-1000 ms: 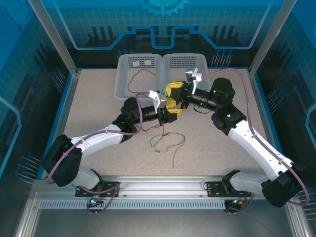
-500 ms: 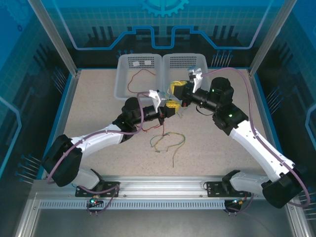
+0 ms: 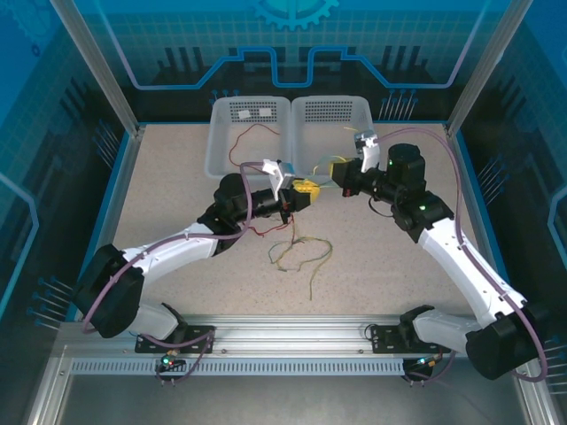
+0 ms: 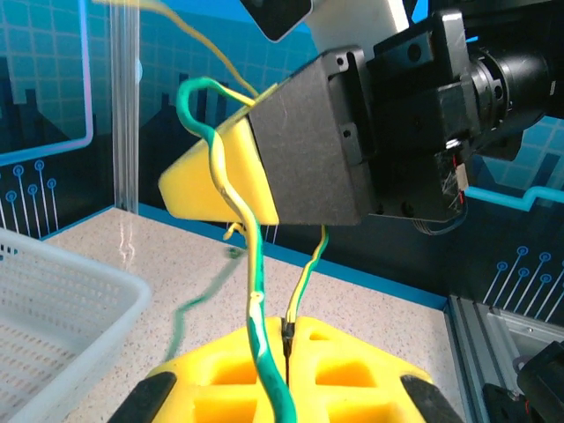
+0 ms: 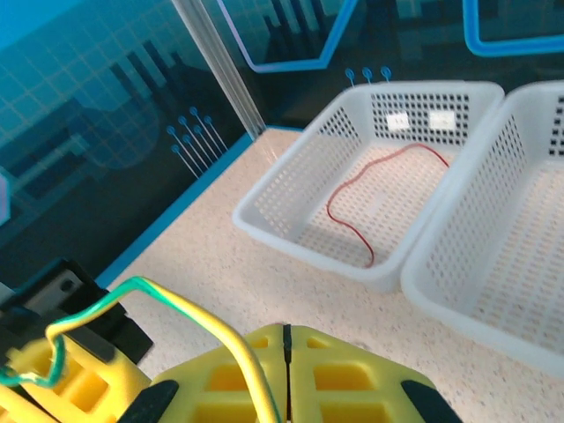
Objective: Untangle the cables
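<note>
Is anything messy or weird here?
Yes. A yellow-green wire is strung through the air between the left hand and the right hand, both pinching it. A tangled pile of wires lies on the table near them. One red wire lies alone in the left basket.

Right gripper (image 5: 286, 345) closed tight, yellow-green cable (image 5: 189, 308) coming out at its fingers.
Cable arcs up and left to the left gripper (image 5: 53, 374), kinked there. Beyond on the table (image 5: 256, 282), two white baskets touching; left basket (image 5: 291, 189) holds one red cable (image 5: 351, 183).
</note>
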`<state>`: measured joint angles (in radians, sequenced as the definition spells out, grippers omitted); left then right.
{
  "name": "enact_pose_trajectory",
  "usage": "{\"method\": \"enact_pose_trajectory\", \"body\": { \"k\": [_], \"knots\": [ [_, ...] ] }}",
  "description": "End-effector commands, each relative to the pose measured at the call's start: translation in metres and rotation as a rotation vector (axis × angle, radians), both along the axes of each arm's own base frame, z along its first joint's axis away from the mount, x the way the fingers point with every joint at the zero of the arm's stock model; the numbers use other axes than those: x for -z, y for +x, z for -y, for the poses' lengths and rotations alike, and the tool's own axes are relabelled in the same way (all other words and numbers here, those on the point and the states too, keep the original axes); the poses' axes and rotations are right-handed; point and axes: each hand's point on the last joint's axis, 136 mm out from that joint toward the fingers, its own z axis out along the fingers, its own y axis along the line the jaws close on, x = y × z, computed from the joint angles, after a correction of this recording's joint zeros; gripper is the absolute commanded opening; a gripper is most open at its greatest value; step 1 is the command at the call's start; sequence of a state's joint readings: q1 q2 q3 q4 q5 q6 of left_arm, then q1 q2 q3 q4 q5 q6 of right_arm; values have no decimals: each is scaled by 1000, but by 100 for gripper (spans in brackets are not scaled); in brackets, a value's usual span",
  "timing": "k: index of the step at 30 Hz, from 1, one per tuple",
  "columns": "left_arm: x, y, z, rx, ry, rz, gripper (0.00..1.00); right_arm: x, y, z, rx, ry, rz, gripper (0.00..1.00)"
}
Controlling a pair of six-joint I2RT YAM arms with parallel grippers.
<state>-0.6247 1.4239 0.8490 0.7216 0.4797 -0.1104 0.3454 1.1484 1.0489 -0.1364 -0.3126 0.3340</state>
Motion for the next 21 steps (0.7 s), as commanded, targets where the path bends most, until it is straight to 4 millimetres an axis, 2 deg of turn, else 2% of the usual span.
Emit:
{"method": "enact_pose_trajectory", "body": {
  "k": [1,6,10,14,21],
  "knots": [
    [-30,16,-32,-94,-38,62,0,29,27,68,261,-155,-31,0],
    [-33,20,-29,-90,-39,60,0,52,27,49,161,-148,-102,0],
    [-44,22,-27,-78,-72,74,0,47,26,41,135,-132,-85,0],
    [-60,28,-21,-64,-75,74,0,24,23,44,148,-114,-44,0],
    [-85,43,-12,-64,-115,119,0,-57,34,50,172,3,49,0]
  ]
}}
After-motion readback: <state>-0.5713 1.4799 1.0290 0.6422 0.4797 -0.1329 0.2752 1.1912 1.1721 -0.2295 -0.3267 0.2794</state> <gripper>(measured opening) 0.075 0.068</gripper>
